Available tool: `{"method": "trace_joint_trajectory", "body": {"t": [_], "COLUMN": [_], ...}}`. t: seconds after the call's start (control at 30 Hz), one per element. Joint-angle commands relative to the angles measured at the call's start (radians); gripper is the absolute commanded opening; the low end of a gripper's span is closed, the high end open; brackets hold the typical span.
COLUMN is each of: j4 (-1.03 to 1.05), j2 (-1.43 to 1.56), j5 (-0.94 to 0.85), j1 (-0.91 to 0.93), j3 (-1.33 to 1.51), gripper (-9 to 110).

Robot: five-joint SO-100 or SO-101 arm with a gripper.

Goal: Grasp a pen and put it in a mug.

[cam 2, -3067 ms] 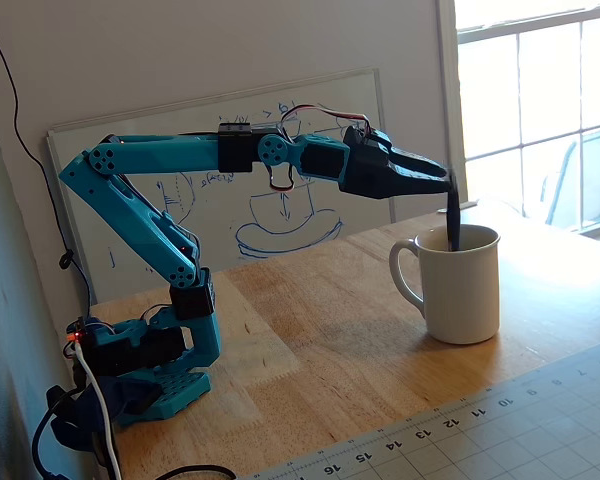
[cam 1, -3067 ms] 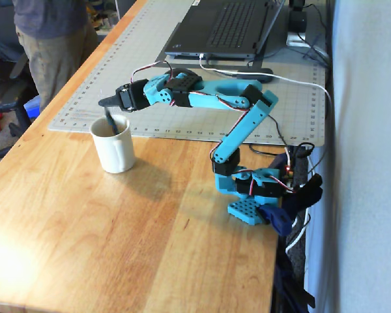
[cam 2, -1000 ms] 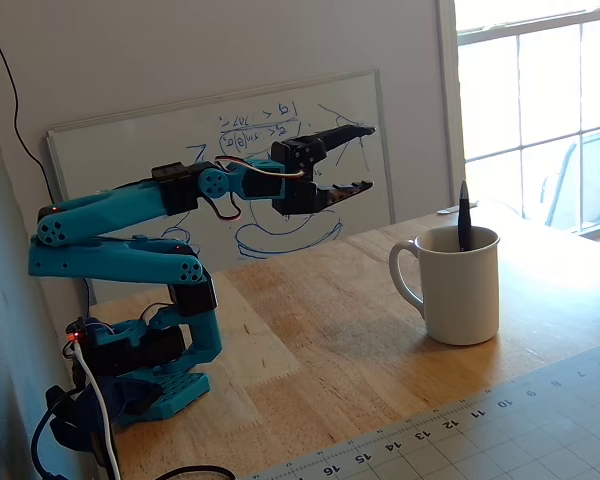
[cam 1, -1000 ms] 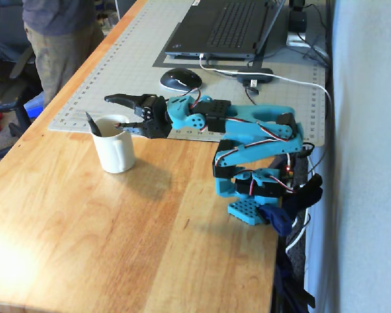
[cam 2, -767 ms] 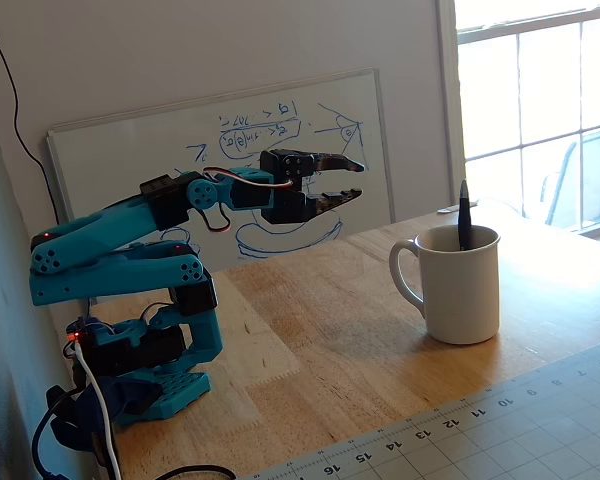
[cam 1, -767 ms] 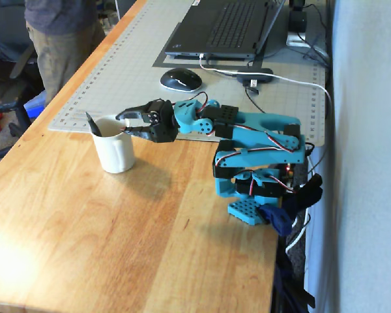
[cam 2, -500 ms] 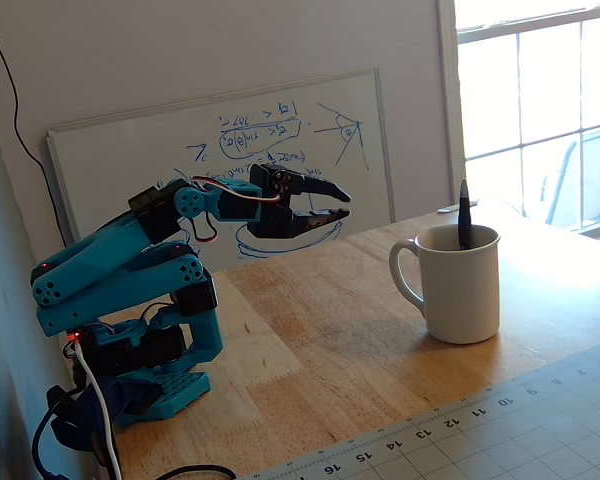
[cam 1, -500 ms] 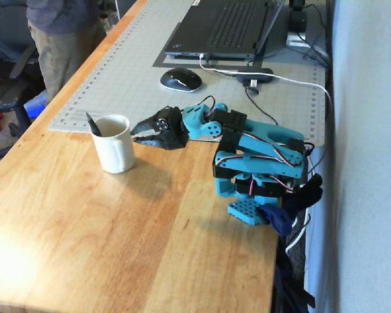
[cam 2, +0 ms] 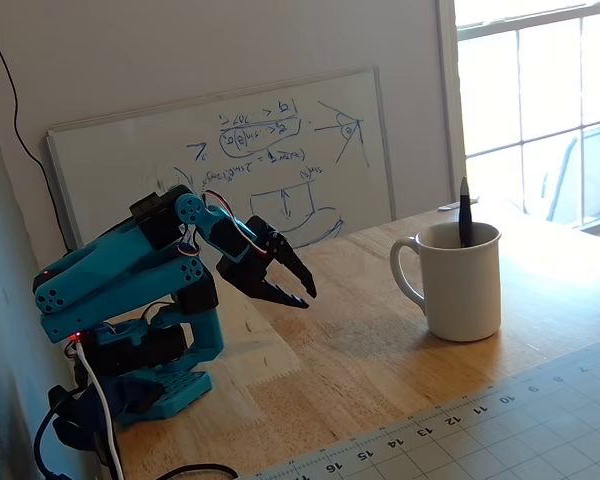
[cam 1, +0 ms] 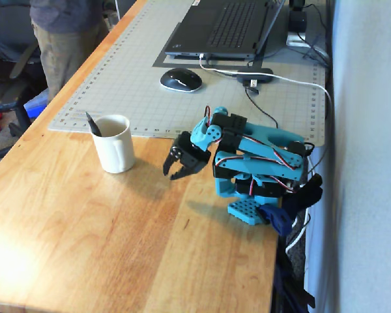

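Note:
The cream-white mug (cam 1: 115, 145) stands upright on the wooden table, just in front of the grey cutting mat. The dark pen (cam 1: 93, 124) stands inside it, leaning on the rim, with its upper end sticking out. Both also show in the other fixed view: the mug (cam 2: 462, 285) and the pen (cam 2: 465, 212). My gripper (cam 1: 175, 173) hangs a little above the table to the right of the mug, apart from it, with the arm folded back over its base. The jaws look shut and empty. In the other fixed view the gripper (cam 2: 306, 298) is left of the mug.
A grey cutting mat (cam 1: 137, 85) carries a laptop (cam 1: 225, 29), a black mouse (cam 1: 180, 79) and a USB hub (cam 1: 255, 75) with cables. A person (cam 1: 65, 39) stands at the table's far left. A whiteboard (cam 2: 230, 150) leans on the wall behind the arm.

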Motion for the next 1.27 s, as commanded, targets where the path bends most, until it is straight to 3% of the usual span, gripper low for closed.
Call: {"method": "trace_joint_trajectory", "body": {"t": [0.0,1.23], "j4": [0.011,0.026], "j2": [0.028,0.028], "j5": [0.002,0.005], "j1": [-0.005,0.005], "j3": [0.032,0.058], "gripper": [4,4]}}
